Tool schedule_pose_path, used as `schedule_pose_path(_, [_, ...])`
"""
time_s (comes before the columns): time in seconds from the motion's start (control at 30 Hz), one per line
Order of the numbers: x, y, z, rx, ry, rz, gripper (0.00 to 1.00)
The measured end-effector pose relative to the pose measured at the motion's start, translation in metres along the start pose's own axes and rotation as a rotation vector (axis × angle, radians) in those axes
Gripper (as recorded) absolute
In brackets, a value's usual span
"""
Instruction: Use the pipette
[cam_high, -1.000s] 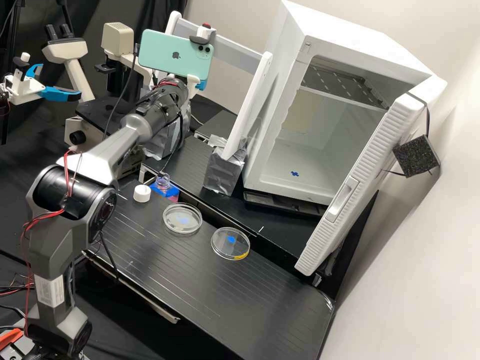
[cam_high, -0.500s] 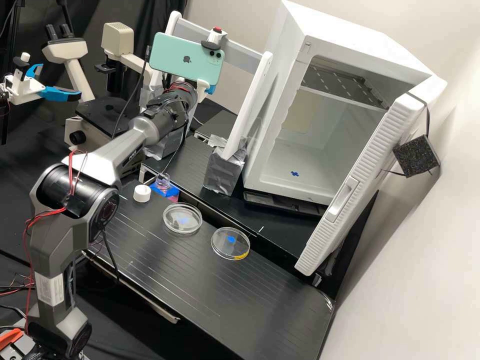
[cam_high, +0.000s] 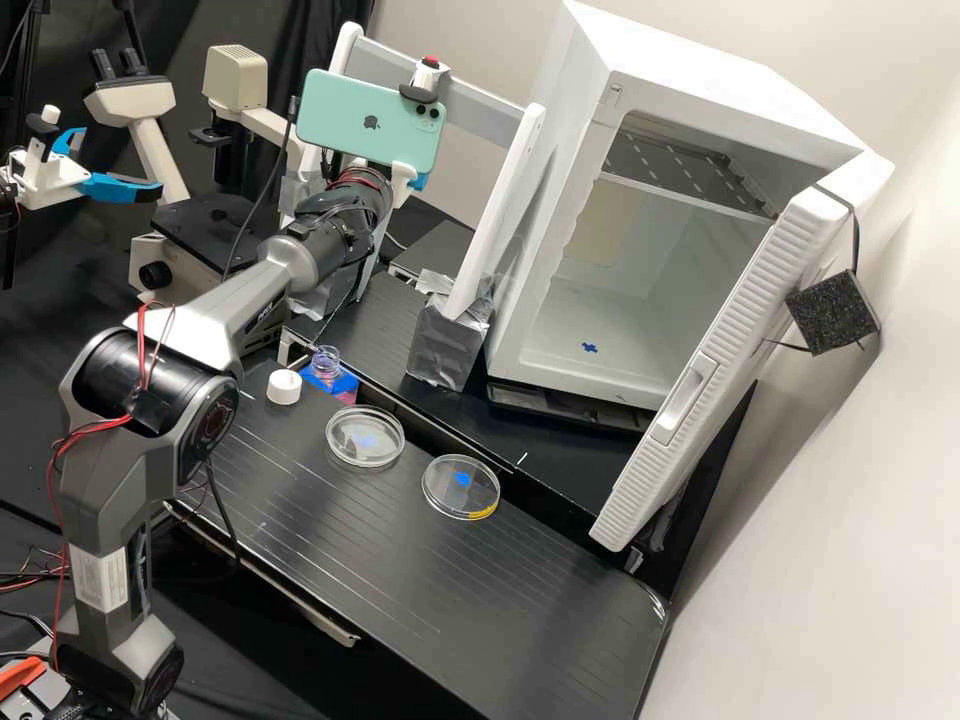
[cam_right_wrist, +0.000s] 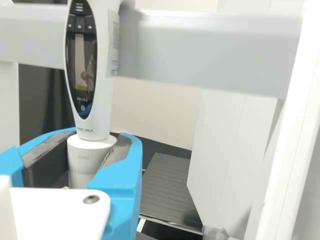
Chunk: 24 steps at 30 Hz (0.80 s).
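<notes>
The gripper holds the pipette roughly upright by its lower collar, near the rack's grey crossbar. On the black surface, a white cap sits near an open bottle; two round clear dishes lie apart.

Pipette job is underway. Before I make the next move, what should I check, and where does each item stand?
1. Electronic pipette between the blue fingers of the tool: ok.
2. Bottle open: ok, white cap off beside it.
3. Petri dish near the bottle flat on the bench: ok.
4. Second petri dish flat too: ok.
5. Pipette lined up over the bottle's mouth: cannot tell.
6. Liquid drawn up: cannot tell.
</notes>
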Motion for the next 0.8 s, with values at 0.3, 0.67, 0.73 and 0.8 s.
schedule_pose_path(0.3, [0.0, -0.001, 0.001, 0.013, -0.001, 0.005, 1.0])
schedule_pose_path(0.67, [0.001, -0.002, 0.01, -0.006, -0.045, 0.048, 1.0])
schedule_pose_path(0.73, [0.002, -0.003, 0.01, -0.011, -0.048, 0.054, 1.0])
schedule_pose_path(0.8, [0.001, -0.004, 0.011, -0.007, -0.051, 0.059, 1.0])
